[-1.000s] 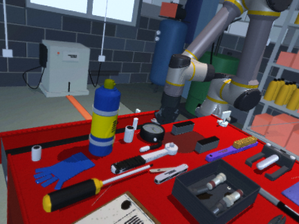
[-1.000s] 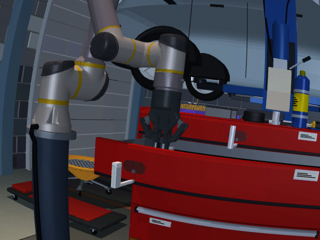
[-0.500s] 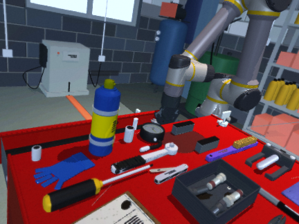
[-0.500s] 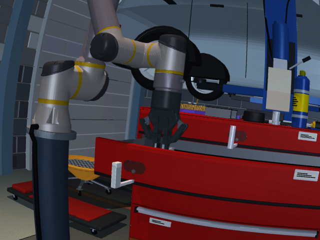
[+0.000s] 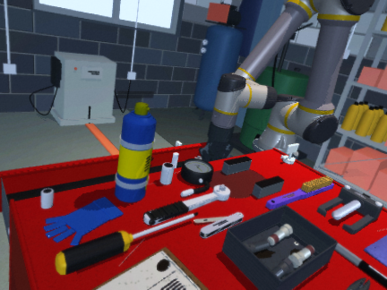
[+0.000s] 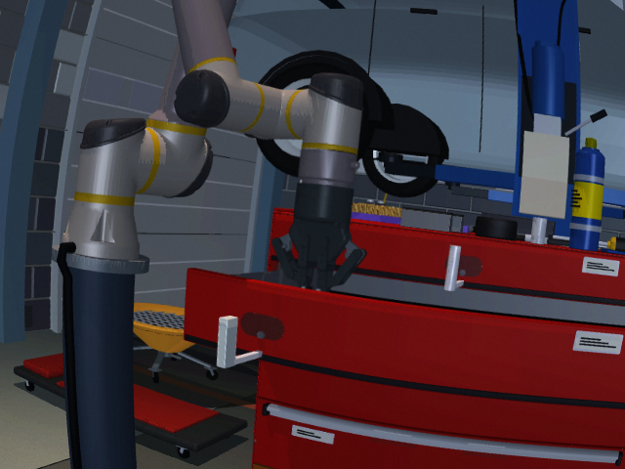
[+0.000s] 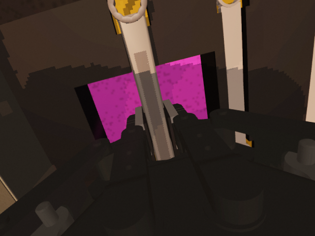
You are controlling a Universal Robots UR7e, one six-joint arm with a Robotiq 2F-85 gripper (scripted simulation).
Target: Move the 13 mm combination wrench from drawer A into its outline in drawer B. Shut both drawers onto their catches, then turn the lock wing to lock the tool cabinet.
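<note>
The 13 mm combination wrench [image 7: 146, 83] lies lengthwise in the open drawer, its ring end over a yellow outline at the top of the wrist camera's view. I hold its shank in my closed gripper [image 7: 155, 114], above a magenta recess [image 7: 150, 94] in the drawer's foam. My gripper [image 6: 317, 272] reaches down into the pulled-out drawer [image 6: 404, 333], behind its red front. A second wrench [image 7: 234, 58] lies in its slot to the right. A handle stands on the drawer front at the left.
Behind the cabinet stand a blue tank [image 5: 219, 65] and a grey box [image 5: 83, 87] by the brick wall. The cabinet top holds a spray bottle [image 5: 134, 155], ratchet [image 5: 188, 204], screwdriver [image 5: 103, 246], glove [image 5: 78, 219] and a black tray [image 5: 277, 244]. A second handle [image 6: 453, 267] sits on the upper drawer.
</note>
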